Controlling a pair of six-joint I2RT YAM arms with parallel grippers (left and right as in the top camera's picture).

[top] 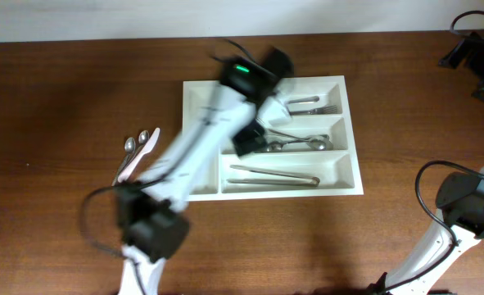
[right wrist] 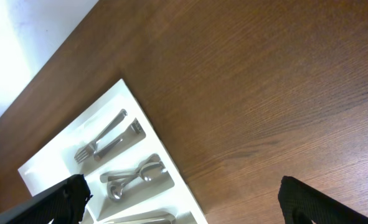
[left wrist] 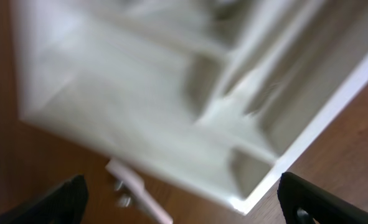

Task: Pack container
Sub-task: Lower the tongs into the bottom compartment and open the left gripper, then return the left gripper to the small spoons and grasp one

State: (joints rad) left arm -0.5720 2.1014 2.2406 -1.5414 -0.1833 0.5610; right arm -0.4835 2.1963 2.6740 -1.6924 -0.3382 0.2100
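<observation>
**A:** Where is the container?

**B:** The container (top: 344, 164) lies flat on the table (top: 61, 106), about midway between its left and right edges. The container's far rim stops a little short of the table's far edge.

**A:** What is over it?

**B:** The left arm (top: 188, 152) crosses it slantwise from the near left and hides most of the left-hand compartments. The left pincer (left wrist: 180, 202) hangs above the container (left wrist: 109, 93) with its fingers (left wrist: 62, 199) spread wide and empty. That view is blurred.

**A:** And the other one?

**B:** The right pincer (right wrist: 184, 202) is also spread and holds nothing. It is over bare wood, apart from the container (right wrist: 56, 165), whose rim runs off to one side of it.

**A:** What is inside?

**B:** There are forks (top: 311, 104) in the far long compartment and spoons (top: 295, 144) in the middle one. Long metal tongs (top: 274, 174) are in the near one. All of them lie lengthwise, and the forks and spoons reach almost to the right ends of their compartments.

**A:** How much room is there around the edges?

**B:** Two loose spoons (top: 135, 145) lie near the container's left rim, close beside the left arm. Beyond them, bare wood runs toward the table's left edge. On the right, a wide bare strip separates the container's right rim from the right arm (top: 463, 197).
</observation>
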